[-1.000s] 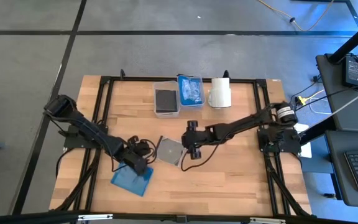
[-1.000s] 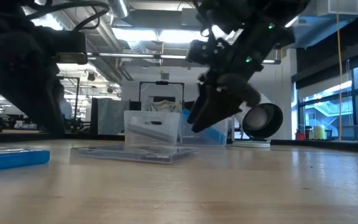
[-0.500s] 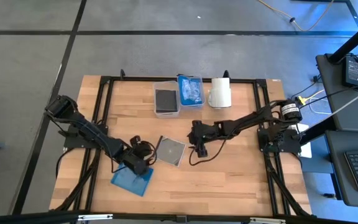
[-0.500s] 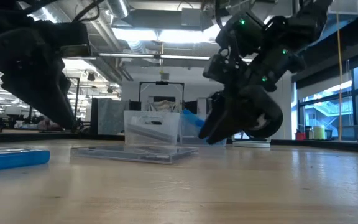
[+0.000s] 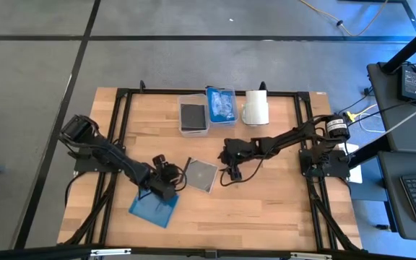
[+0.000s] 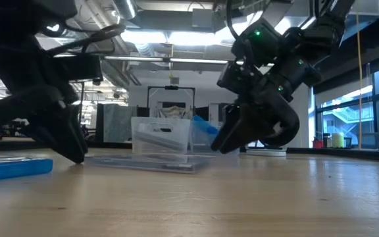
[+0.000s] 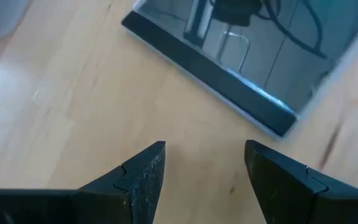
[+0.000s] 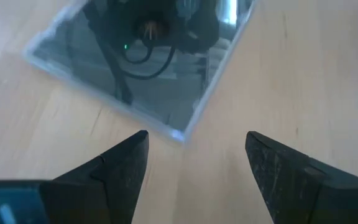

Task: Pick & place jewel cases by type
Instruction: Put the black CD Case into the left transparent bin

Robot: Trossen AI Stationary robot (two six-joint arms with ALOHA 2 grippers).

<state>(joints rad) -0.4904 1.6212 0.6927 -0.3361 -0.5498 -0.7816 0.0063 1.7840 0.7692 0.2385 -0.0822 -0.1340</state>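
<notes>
Two spread hands, left hand point(image 5: 170, 175) and right hand point(image 5: 229, 167), flank a grey jewel case point(image 5: 200, 175) on the table point(image 5: 266, 209).

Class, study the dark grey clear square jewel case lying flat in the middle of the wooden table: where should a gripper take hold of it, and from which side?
Probably by an edge. The dark grey clear square jewel case lies flat on the wooden table, too thin to clamp from above. The open left gripper faces its black spine edge, the open right gripper the opposite clear corner; either could come in low from its own side.
</notes>
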